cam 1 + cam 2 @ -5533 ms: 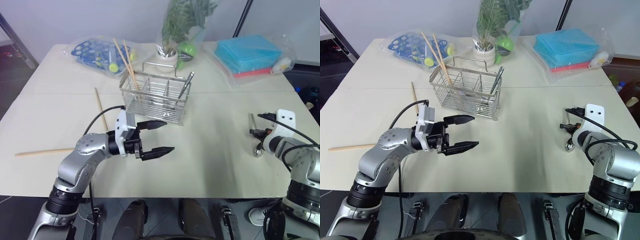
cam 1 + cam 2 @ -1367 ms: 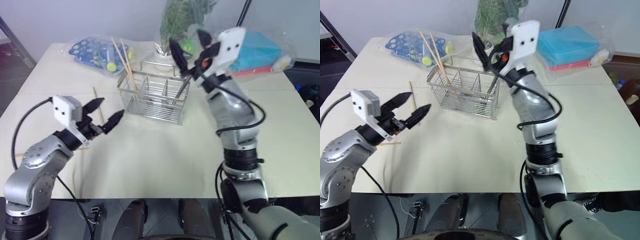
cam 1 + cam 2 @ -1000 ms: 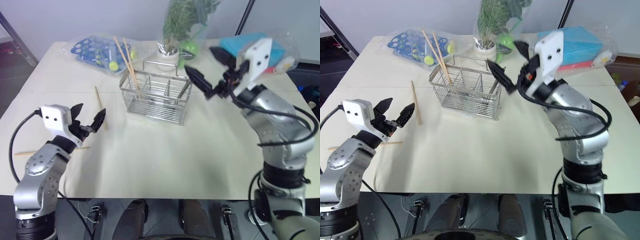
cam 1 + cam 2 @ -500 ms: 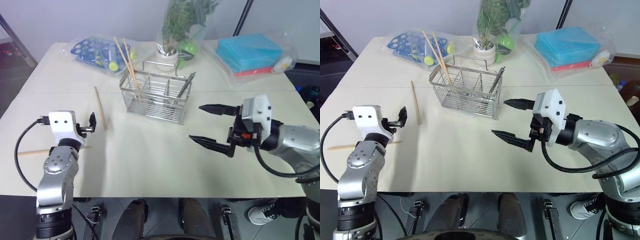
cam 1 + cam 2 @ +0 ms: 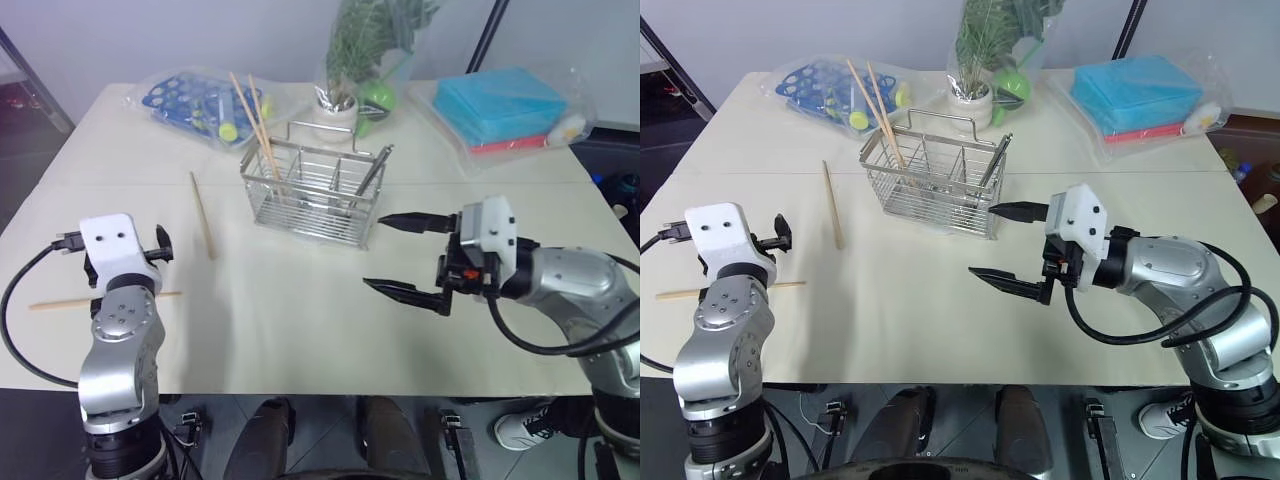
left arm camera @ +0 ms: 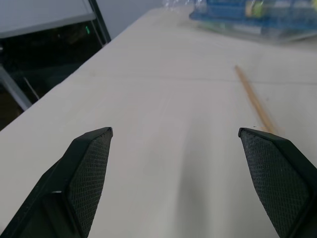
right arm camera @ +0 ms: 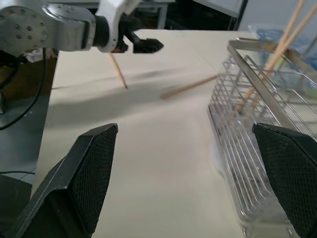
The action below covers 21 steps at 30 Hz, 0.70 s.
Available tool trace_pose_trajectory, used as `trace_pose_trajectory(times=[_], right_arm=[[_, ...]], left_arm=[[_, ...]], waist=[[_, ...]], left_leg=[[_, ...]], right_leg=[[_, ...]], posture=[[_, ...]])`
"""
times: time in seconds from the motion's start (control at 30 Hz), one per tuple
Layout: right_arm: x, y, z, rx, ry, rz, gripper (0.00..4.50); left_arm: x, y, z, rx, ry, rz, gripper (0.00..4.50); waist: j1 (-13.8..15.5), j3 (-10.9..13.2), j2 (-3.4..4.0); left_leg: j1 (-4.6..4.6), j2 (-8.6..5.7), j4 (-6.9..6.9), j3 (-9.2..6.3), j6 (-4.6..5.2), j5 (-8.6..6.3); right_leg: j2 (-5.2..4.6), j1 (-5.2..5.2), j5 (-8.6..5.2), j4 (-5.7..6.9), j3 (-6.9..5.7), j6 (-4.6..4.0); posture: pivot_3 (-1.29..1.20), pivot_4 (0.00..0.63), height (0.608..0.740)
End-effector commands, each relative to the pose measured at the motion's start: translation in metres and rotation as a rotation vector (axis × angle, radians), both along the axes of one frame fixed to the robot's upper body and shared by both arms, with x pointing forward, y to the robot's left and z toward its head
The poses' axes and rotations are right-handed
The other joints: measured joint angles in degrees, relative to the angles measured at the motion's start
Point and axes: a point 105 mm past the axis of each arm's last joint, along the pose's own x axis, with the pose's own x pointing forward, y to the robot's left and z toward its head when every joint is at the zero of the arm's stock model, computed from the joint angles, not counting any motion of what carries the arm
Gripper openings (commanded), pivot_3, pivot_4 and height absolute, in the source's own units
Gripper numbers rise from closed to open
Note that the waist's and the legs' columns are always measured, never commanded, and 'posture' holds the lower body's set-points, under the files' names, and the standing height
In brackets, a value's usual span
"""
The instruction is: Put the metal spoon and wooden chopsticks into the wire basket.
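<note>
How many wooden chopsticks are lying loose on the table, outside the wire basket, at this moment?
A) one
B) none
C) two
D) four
C: one chopstick lies beside the wire basket and another chopstick lies near the left gripper, while two more stand upright in the basket.

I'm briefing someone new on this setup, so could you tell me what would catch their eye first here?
Probably the wire basket mid-table, with two wooden chopsticks slanting out of it and a metal spoon standing at its right end. Next, the right gripper hovering empty just right of it, jaws wide. Two more chopsticks lie loose on the table by the left gripper.
</note>
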Motion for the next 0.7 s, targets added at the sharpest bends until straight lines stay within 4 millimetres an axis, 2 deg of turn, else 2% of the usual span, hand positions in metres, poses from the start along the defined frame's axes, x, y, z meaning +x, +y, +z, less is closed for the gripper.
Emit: trace_pose_trajectory(times=[0.03, 0.3, 0.57, 0.7], right_arm=[[-0.001, 0.005, 0.010, 0.022, -0.047, 0.022, 4.46], [-0.002, 0.005, 0.017, 0.054, -0.025, 0.016, 4.46], [0.006, -0.016, 0.013, 0.078, 0.034, -0.131, 4.46], [0.004, -0.020, 0.011, 0.074, 0.036, -0.159, 4.46]], left_arm=[[0.002, 0.008, 0.013, 0.015, -0.028, 0.019, 4.31], [0.027, 0.010, 0.008, 0.007, 0.004, -0.028, 4.31], [0.059, -0.003, 0.011, 0.009, -0.010, -0.108, 4.31], [0.069, -0.012, 0.010, 0.008, -0.011, -0.156, 4.31]], waist=[[0.04, -0.01, -0.02], [-0.01, -0.01, -0.03], [0.69, -0.01, -0.05], [0.99, -0.01, -0.05]], left_leg=[[0.00, 0.00, 0.00, 0.00, 0.00, 0.00], [0.00, -0.01, -0.01, -0.01, 0.00, 0.00], [0.00, -0.02, 0.00, -0.01, 0.00, 0.00], [0.00, -0.02, 0.00, 0.01, -0.01, 0.00]], right_leg=[[0.00, 0.00, 0.00, 0.00, 0.00, 0.00], [0.00, 0.00, 0.00, -0.01, 0.00, 0.00], [-0.01, 0.00, 0.01, -0.01, 0.00, 0.00], [-0.01, 0.00, 0.02, -0.02, 0.01, 0.02]], posture=[[0.00, 0.150, 0.740], [0.00, 0.150, 0.740], [0.00, 0.150, 0.740], [0.00, 0.150, 0.740]])
